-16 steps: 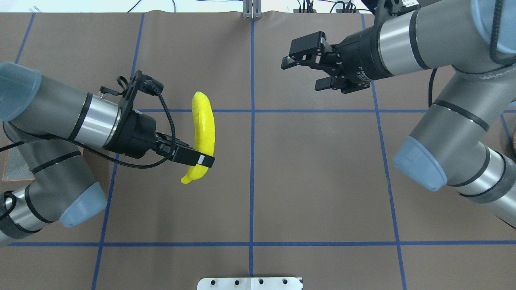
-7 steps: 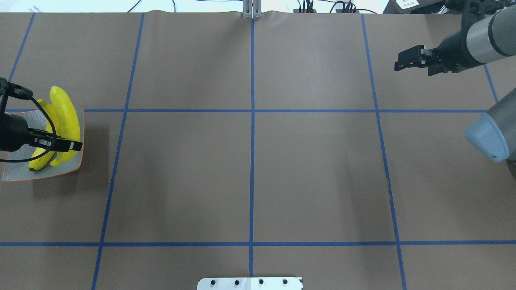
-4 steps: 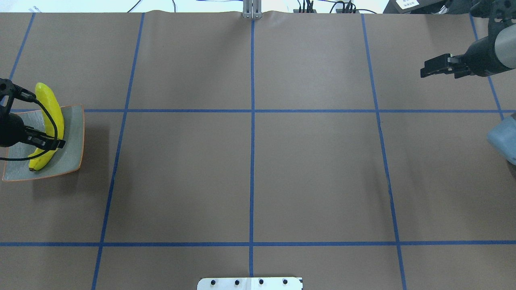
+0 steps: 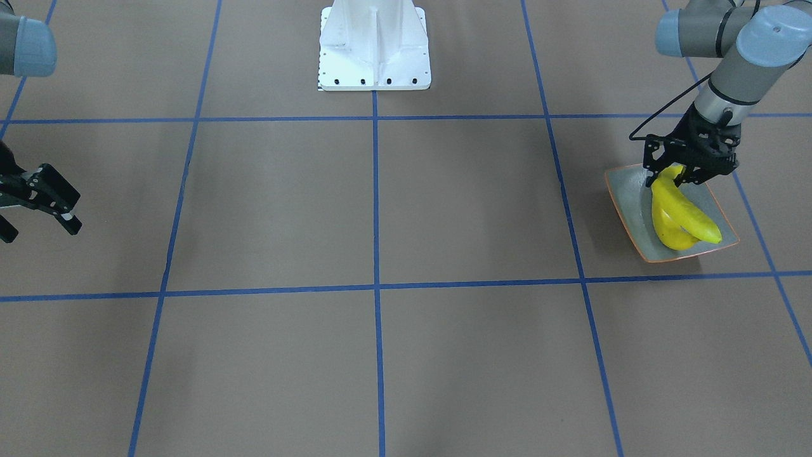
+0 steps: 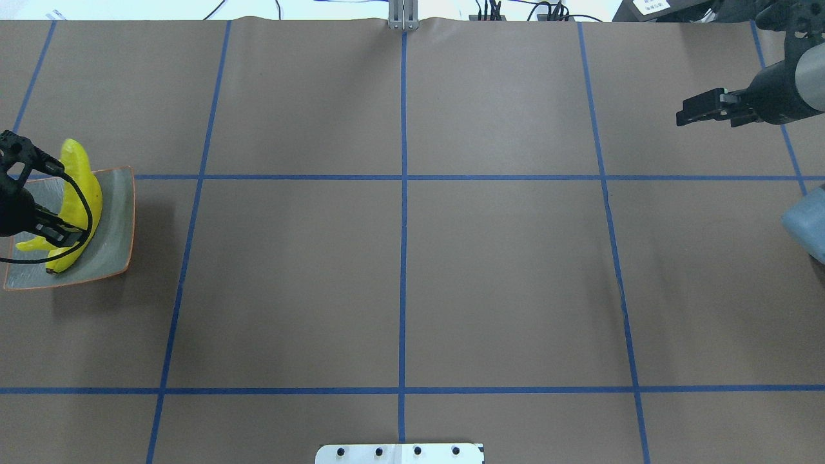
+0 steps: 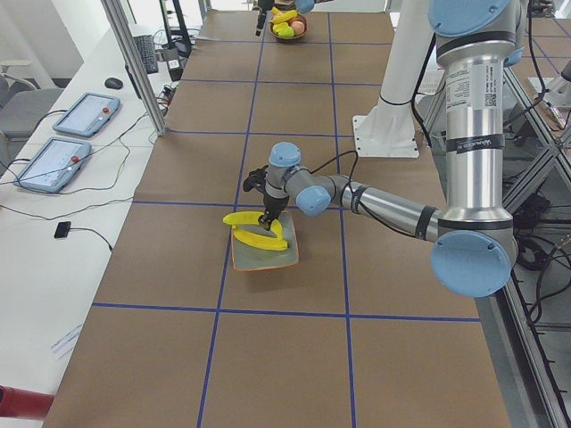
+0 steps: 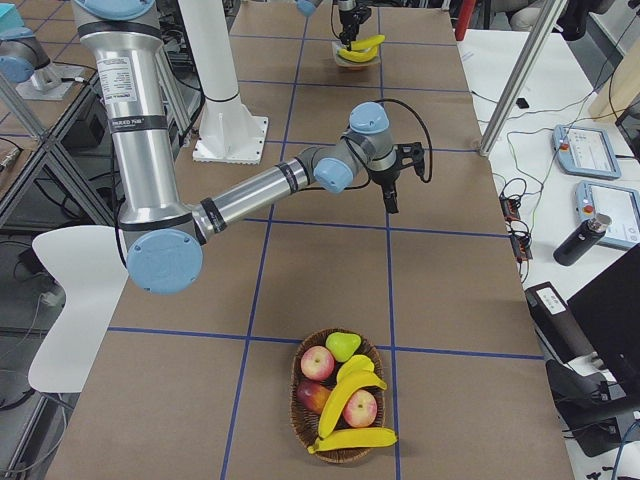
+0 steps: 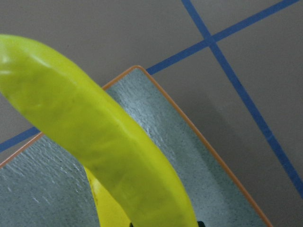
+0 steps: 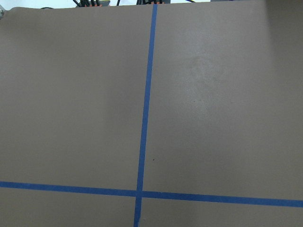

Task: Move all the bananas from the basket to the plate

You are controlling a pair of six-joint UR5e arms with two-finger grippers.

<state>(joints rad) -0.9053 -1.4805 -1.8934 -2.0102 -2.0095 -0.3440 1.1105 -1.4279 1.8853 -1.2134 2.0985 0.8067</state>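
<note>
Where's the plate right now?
In the overhead view the plate sits at the table's far left edge, beneath the left gripper, with two bananas on it.

Two bananas [image 7: 358, 438] lie in the basket [image 7: 340, 456] among apples [image 7: 317, 362].

Two bananas [image 4: 672, 212] on plate [image 4: 628, 190], two in basket [image 7: 340, 455]

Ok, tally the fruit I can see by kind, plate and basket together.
Bananas: 4, two on the plate, two in the basket
Apples: 3
Pear: 1
Other yellow fruit: 1
Total: 9
</note>
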